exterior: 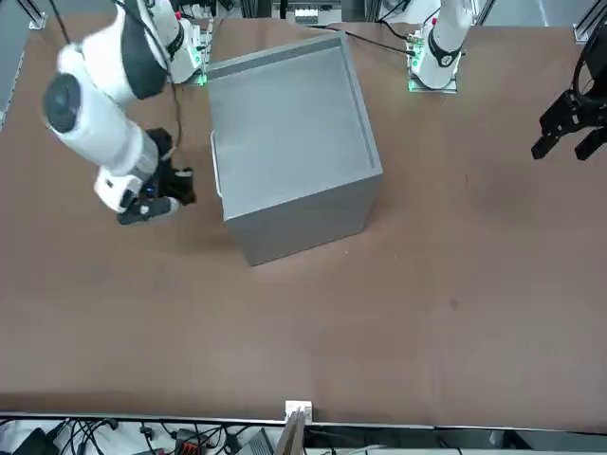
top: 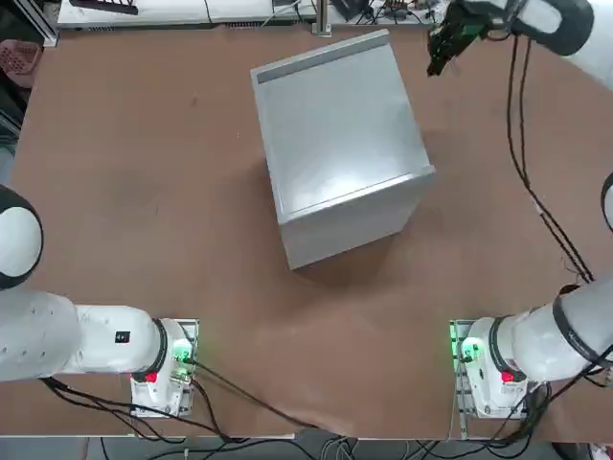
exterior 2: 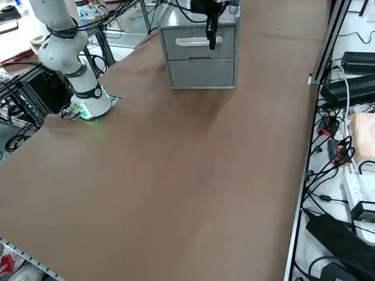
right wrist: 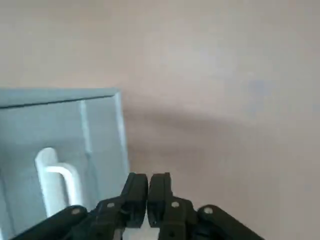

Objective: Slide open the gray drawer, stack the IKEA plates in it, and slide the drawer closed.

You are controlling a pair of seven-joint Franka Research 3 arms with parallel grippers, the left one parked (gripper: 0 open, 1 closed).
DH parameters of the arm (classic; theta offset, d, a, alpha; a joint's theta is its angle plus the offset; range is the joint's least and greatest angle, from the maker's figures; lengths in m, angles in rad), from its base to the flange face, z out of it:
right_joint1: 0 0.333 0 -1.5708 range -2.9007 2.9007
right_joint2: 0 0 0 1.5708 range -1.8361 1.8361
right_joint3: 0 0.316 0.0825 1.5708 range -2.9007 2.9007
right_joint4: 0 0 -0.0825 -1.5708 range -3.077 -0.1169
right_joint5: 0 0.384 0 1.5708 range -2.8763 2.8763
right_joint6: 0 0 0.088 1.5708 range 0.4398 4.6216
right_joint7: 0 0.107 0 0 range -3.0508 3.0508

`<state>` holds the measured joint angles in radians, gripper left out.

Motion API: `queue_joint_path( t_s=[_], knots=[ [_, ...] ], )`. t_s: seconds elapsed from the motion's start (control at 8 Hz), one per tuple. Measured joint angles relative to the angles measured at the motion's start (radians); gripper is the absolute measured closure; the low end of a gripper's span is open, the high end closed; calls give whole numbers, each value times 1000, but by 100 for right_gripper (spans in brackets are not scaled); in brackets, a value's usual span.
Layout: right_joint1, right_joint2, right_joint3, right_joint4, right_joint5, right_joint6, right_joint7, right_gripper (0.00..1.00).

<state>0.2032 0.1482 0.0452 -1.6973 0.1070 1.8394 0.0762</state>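
The gray cabinet [top: 340, 125] stands mid-table, its handled face turned to my right. Its upper drawer front [exterior 2: 181, 34] sits flush and closed, with a white bar handle [exterior 2: 190, 42] across it. A plain panel lies below it. My right gripper [top: 436, 63] hovers in front of that face, a short way out from the handle [right wrist: 55, 172], and touches nothing. Its fingers [right wrist: 136, 192] are pressed together, shut on nothing. In the front view the gripper [exterior: 182, 188] hangs just off the cabinet [exterior: 285, 123]. Neither plate is in view.
The brown table [top: 144, 192] spreads wide around the cabinet. My right arm's cable [top: 522, 144] hangs over the table's right side. Power strips and cords [exterior 2: 345, 152] crowd the floor past the table edge. My right arm's base [top: 488, 359] sits at the near edge.
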Motion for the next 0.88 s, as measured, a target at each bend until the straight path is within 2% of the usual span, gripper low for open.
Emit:
queue_joint_path(
  t_s=[0.25,0.62,0.75,0.88],
  knots=[
    [-79,-5,-5,100,-50,-101,-3,78],
    [-90,-17,-9,147,-77,-131,16,21],
    [-94,-23,-20,170,-83,-160,30,1],
    [-108,-41,-29,176,-87,-196,32,0]
  ],
)
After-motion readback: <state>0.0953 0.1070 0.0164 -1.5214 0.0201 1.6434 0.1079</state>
